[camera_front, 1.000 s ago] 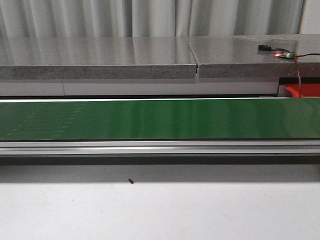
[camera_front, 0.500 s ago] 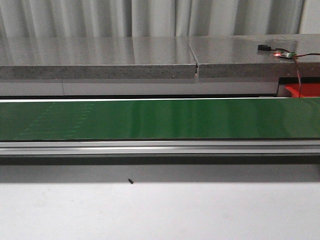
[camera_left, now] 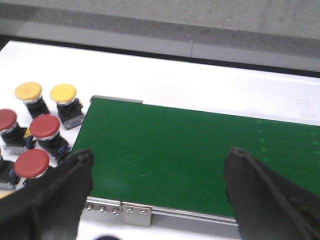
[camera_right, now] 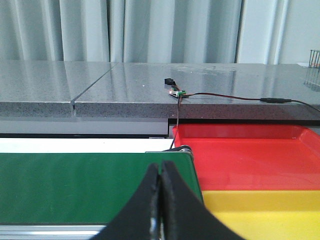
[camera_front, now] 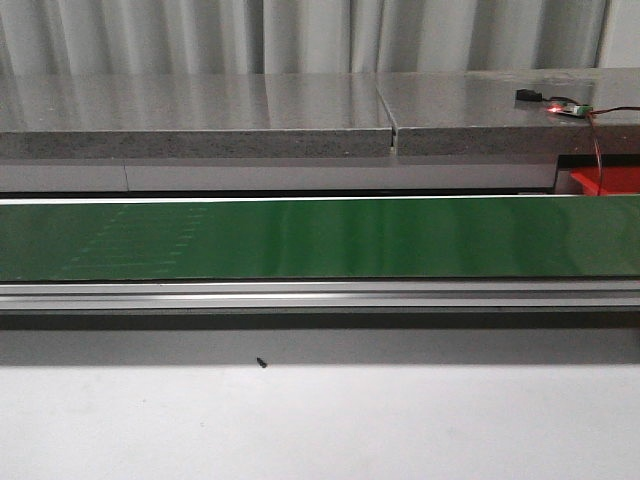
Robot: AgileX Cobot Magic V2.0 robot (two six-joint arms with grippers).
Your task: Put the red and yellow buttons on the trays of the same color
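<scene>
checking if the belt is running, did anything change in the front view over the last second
Almost nothing. A faint pattern of marks on the green conveyor belt has drifted rightward, hinting that the belt is moving. No button or arm has entered the front view. The small black speck on the white table, the little circuit board on the grey counter and the red tray's corner are unchanged.

No readable text, label, brand, number or sign shows in any view: not on the green belt, the buttons, or the red tray
</scene>
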